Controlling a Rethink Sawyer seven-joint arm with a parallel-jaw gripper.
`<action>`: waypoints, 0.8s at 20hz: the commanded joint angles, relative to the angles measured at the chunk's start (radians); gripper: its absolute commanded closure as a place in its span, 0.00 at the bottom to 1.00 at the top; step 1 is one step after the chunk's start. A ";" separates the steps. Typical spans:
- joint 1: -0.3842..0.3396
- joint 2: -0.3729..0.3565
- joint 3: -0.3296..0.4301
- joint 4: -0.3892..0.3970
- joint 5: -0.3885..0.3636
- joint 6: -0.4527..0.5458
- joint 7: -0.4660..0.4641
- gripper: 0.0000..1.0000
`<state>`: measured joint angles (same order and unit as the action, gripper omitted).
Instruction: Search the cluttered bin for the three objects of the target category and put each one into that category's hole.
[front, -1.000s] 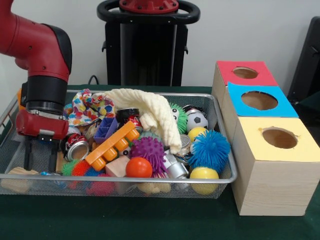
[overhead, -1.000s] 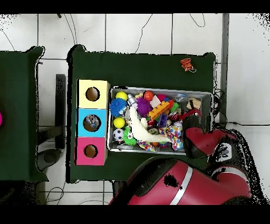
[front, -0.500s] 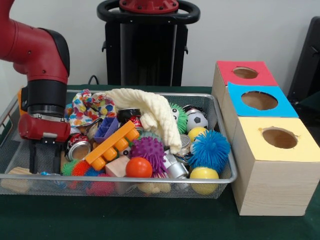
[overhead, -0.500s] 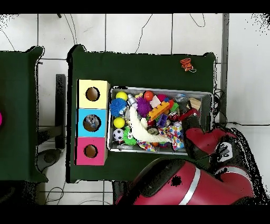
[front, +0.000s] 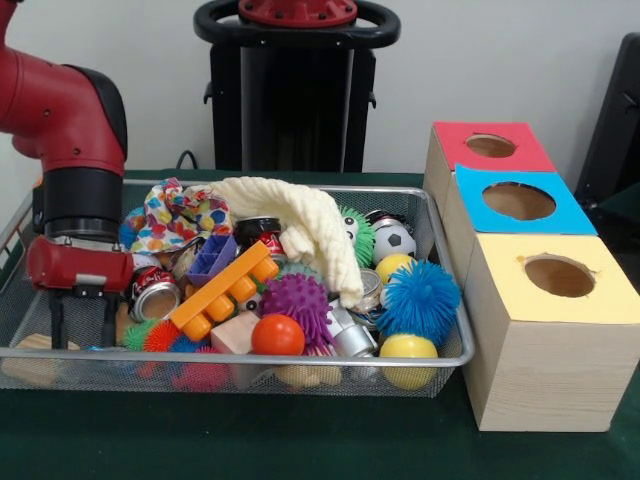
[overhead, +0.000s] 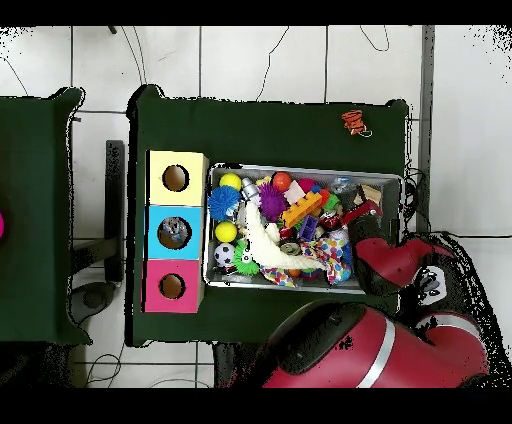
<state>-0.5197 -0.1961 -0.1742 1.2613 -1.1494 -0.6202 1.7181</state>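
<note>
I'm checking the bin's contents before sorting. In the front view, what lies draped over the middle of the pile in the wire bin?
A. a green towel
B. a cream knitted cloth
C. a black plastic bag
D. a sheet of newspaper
B: a cream knitted cloth arches over the toys in the wire bin, its end hanging down beside the purple spiky ball.

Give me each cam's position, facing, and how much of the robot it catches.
Front view: raised above the table's edge, facing the robot across the bin and boxes; shows the arm, gripper open in the bin, and pedestal.
Overhead view: above, looking straight down on the table; the arm enters from the bottom.
Shared: bin, boxes, white cloth, arm.
</note>
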 joint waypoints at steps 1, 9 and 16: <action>-0.014 0.023 0.124 -0.047 -0.017 -0.041 0.199 0.00; -0.044 0.014 0.127 -0.009 0.091 -0.212 0.030 0.00; -0.055 0.007 0.124 0.011 0.140 -0.349 -0.015 0.00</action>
<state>-0.5614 -0.1929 -0.1695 1.2709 -1.0903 -0.8116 1.7204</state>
